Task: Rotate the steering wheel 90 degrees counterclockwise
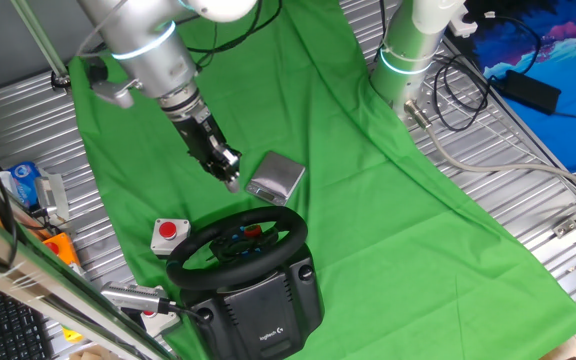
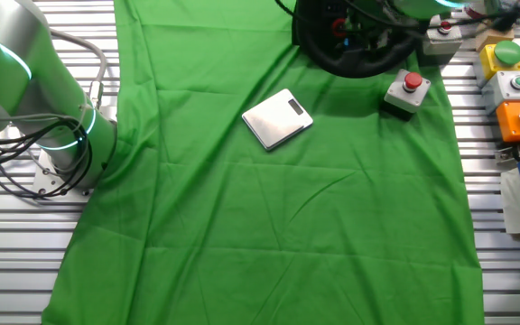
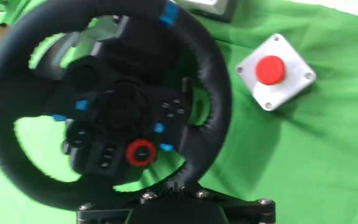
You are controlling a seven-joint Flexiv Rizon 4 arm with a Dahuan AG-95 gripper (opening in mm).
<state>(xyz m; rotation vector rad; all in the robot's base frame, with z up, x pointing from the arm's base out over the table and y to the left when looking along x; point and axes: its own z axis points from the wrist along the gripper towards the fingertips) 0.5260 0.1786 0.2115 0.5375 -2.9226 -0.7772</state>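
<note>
While the claw [image 1: 230, 170] hangs in the air above and behind the wheel [image 1: 236, 243], it holds nothing; whether its fingers are parted or closed I cannot tell, since one fixed view shows them only as a small dark tip and the hand view shows none of them, only the black mount along its bottom edge. That height looks chosen for an approach: the hand view looks straight down on the rim, so the arm seems lined up to come down on it before any turning. The wheel sits on its black base [image 1: 266, 308] at the near edge of the green cloth [image 1: 368, 200] covering the tabletop, with the red button [image 1: 168, 233] just beside it and the grey box [image 1: 276, 178] near the claw, apart from both. From the other fixed view the wheel is cut off at the top edge, and the claw is out of sight there.
</note>
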